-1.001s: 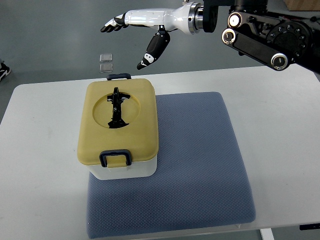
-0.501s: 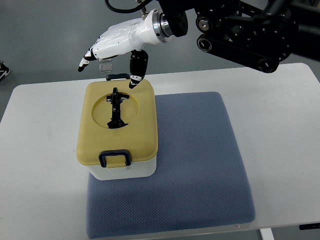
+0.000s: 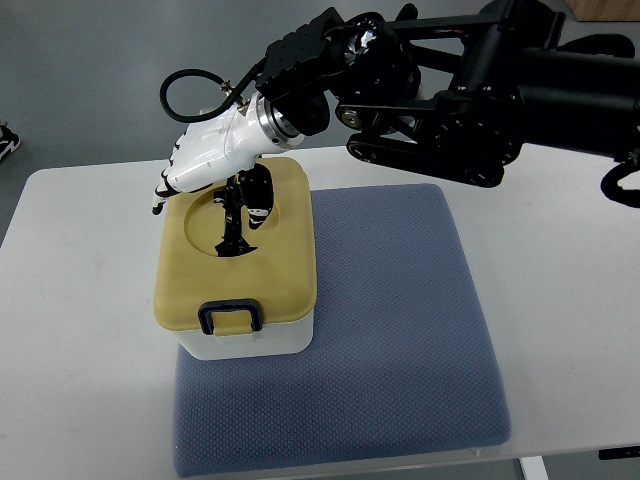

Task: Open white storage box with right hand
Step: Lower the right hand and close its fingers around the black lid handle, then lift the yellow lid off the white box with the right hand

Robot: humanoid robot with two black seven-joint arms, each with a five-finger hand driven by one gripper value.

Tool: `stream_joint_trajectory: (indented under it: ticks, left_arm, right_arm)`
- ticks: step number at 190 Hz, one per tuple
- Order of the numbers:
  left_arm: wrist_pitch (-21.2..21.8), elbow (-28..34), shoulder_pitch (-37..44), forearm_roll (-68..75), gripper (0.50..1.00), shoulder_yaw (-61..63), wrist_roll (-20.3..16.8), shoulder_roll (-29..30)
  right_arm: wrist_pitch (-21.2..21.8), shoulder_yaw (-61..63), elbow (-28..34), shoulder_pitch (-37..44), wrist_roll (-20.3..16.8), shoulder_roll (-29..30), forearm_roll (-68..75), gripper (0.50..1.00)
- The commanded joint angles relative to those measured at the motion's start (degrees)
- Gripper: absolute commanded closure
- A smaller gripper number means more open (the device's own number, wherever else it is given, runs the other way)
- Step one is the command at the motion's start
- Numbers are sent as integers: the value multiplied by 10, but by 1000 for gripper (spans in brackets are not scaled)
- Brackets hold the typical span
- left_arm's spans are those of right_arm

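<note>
The storage box (image 3: 250,340) has a white body and a yellow lid (image 3: 285,270). It stands on the left part of a blue-grey mat. A black folding handle (image 3: 232,225) lies in the lid's round recess, and a black latch (image 3: 230,317) sits at the front edge. My right hand (image 3: 210,200), white with dark fingertips, hovers low over the far part of the lid. Its fingers (image 3: 170,185) reach past the lid's far left corner, and the thumb (image 3: 258,195) points down beside the handle. The hand is open and holds nothing. It hides the rear latch.
The blue-grey mat (image 3: 400,330) covers the middle of the white table (image 3: 80,330). My bulky black right arm (image 3: 470,90) spans the far right of the table. A dark shoe (image 3: 5,142) shows on the floor at the left edge.
My right hand has come down and forward from beyond the table's far edge to just over the lid's far side, its thumb now by the handle. The box has not moved.
</note>
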Motion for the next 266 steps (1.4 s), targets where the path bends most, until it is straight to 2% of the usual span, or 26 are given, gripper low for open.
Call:
stream_joint_trajectory:
  ticks: [1, 40, 105, 127, 170, 186, 194, 204, 231, 246, 249, 266]
  left_arm:
    - [0, 0, 0, 0, 500, 0, 0, 0]
    - [0, 0, 0, 0, 500, 0, 0, 0]
    - [0, 0, 0, 0, 500, 1, 0, 0]
    - [0, 0, 0, 0, 500, 0, 0, 0]
    - [0, 0, 0, 0, 500, 0, 0, 0]
    - [0, 0, 0, 0, 500, 0, 0, 0]
    - [0, 0, 0, 0, 500, 0, 0, 0]
    - [0, 0, 0, 0, 500, 0, 0, 0]
    - [0, 0, 0, 0, 500, 0, 0, 0]
    - [0, 0, 0, 0, 500, 0, 0, 0]
    - [0, 0, 0, 0, 500, 0, 0, 0]
    - [0, 0, 0, 0, 500, 0, 0, 0]
  right_arm:
    - [-9, -6, -2, -2, -1, -4, -4, 572]
    - [-32, -6, -2, -2, 4, -9, -4, 572]
    - [-35, -6, -6, -20, 4, -20, -17, 589]
    - [-44, -6, -6, -22, 4, -24, -17, 668]
    - [-46, -6, -6, -34, 4, -24, -17, 726]
    - [-46, -5, -6, -36, 4, -23, -17, 791]
    - [-47, -5, -6, -36, 3, -23, -17, 852]
    - [-48, -4, -6, -37, 3, -23, -17, 885]
    - [-66, -4, -6, -40, 3, -22, -16, 932]
    - [-69, -3, -6, -40, 3, -22, -16, 975]
    - [-69, -2, -6, -40, 3, -22, -16, 999]
    - [-70, 3, -6, -39, 3, -23, -14, 1000]
